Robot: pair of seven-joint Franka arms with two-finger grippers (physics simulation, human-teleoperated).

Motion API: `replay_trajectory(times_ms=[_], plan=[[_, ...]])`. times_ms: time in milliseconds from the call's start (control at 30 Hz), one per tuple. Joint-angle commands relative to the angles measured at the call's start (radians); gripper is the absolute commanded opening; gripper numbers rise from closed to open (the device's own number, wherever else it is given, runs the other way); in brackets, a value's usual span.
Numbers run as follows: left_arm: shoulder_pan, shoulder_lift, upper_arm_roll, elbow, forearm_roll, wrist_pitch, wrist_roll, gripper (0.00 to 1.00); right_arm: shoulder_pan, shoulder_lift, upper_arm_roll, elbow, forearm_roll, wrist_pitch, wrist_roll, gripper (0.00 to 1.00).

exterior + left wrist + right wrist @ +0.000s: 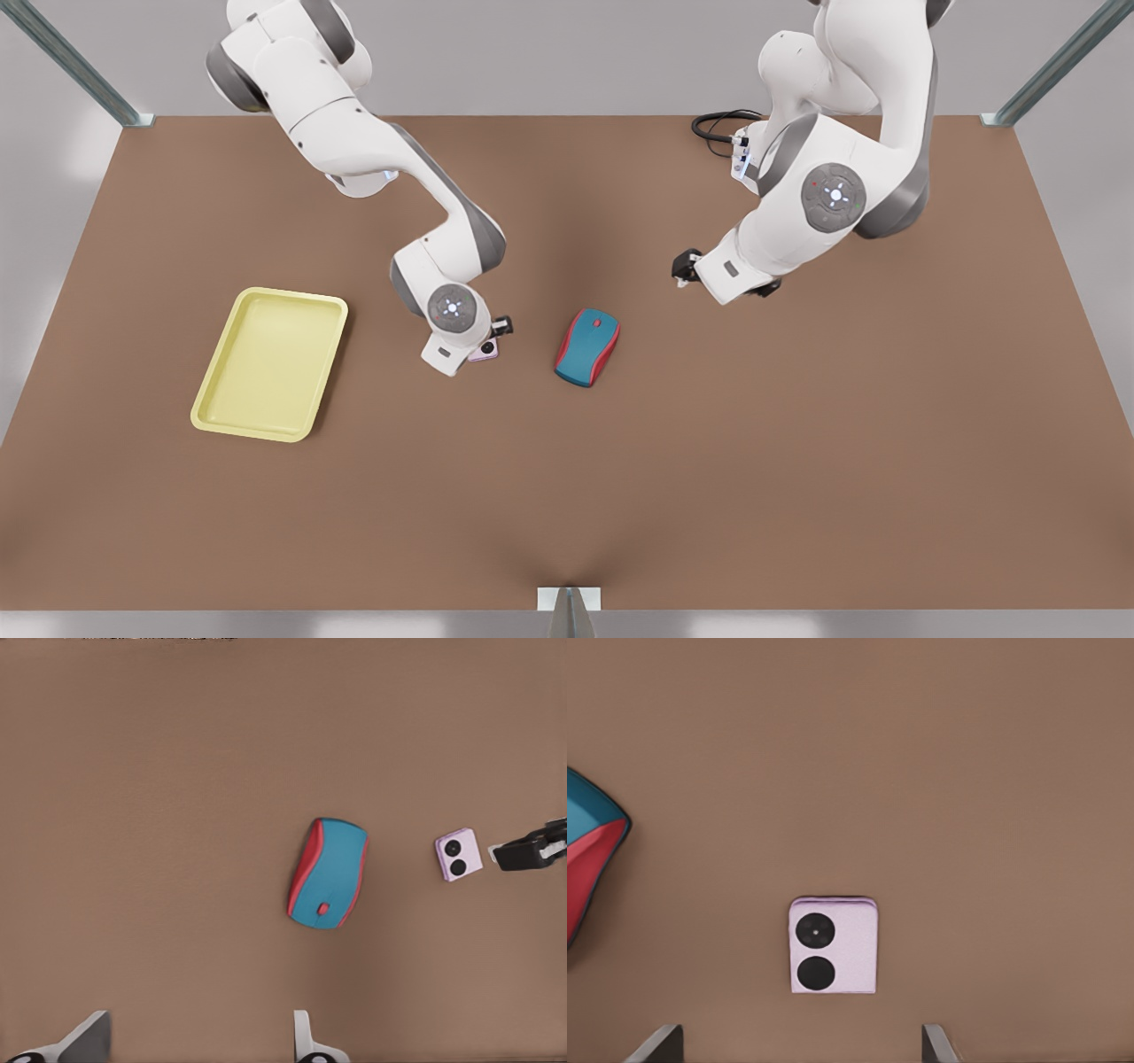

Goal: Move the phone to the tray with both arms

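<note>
The pale pink phone lies flat on the brown table with its two black circles facing up. My right gripper hangs open just above it, fingers set wider than the phone. In the front view this gripper is on the front view's left arm, and a corner of the phone peeks out beneath it. Farther to the front view's right, my left gripper hovers open above the table, looking down past the mouse at the phone. The yellow tray sits at the front view's left.
A teal-and-red mouse lies between the two grippers, a short way from the phone toward the front view's right. A black cable is coiled at the table's back edge. Bare table separates the phone from the tray.
</note>
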State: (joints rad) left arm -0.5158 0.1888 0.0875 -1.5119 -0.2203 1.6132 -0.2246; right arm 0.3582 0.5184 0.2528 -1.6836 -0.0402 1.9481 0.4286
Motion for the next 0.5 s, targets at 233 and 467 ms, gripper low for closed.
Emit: replay_trajectory(times_ms=[233, 467], plan=[[0.000, 0.000, 0.000, 0.001, 0.004, 0.014, 0.312, 1.00, -0.015, 0.025, 0.000, -0.104, 0.006, 0.250, 0.285, 1.00], [0.000, 0.006, 0.000, 0.001, 0.002, 0.022, 0.312, 1.00, -0.039, 0.029, 0.000, -0.166, 0.052, 0.328, -0.019, 1.00]])
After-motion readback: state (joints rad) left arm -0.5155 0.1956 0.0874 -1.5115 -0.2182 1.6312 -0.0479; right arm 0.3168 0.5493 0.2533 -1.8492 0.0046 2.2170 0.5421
